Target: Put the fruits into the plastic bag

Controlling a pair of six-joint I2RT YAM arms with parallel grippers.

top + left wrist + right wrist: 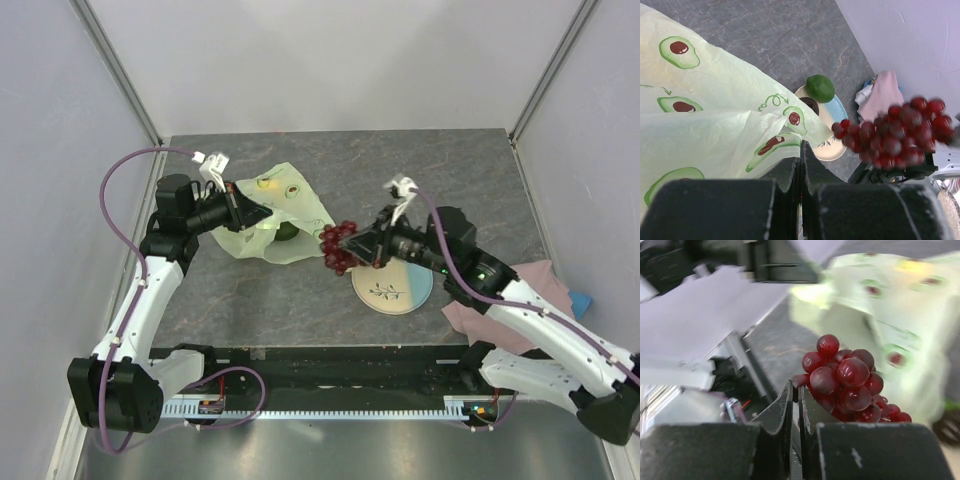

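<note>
Holding the rim of the pale green translucent plastic bag pinched in the closed left gripper, raised off the grey stone-patterned bench. Gripping the dark red grape bunch in the narrow right gripper, in mid-air just beside the bag's right edge. Beyond, at the round cream-and-blue plate: a round green fruit and a dark brown fruit, part-hidden by the bag. By the right arm, a crumpled pink cloth. All around, pale plain walls.

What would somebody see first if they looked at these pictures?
The shiny bunch of red grapes, pinched in the right hand above the middle of the table. Next, the pale green bag with avocado pictures, just left of the grapes, its edge gripped by the left hand.
</note>
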